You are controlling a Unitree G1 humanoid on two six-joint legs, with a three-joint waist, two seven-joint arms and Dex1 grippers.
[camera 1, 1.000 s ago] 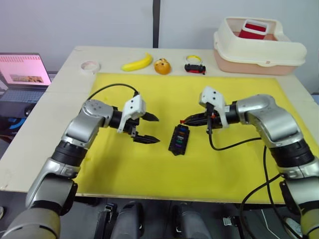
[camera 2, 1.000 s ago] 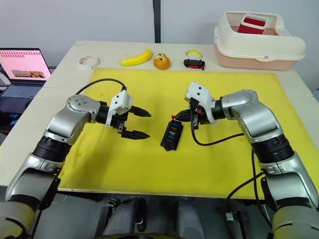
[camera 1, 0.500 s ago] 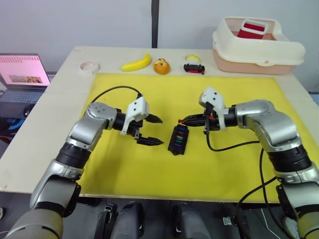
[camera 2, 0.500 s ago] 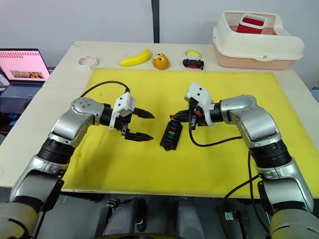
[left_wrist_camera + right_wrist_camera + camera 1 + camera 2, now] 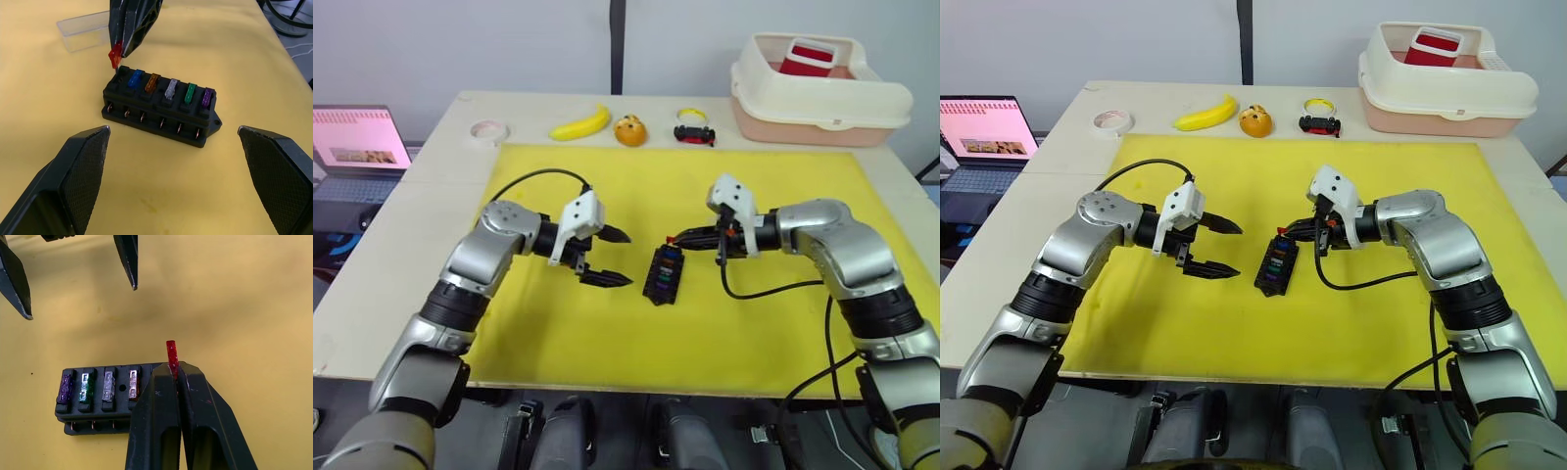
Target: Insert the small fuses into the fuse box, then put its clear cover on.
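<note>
Right tool point(image 5: 128, 46) pinching red fuse point(image 5: 115, 54), fuse box point(image 5: 161, 105) end slot seemingly hidden

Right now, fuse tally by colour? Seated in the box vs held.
Blue fuse: 1, seated
Amber fuse: 1, seated
Grey fuse: 1, seated
Green fuse: 1, seated
Purple fuse: 1, seated
Red fuse: 1, held by the right gripper over the end slot of the fuse box
Total: 6 fuses, 5 seated

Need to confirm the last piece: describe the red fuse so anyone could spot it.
On the yellow mat, find the black fuse box between the two grippers. At its empty end slot, the right gripper pinches the red fuse; the blue, amber, grey, green and purple ones already sit seated.
</note>
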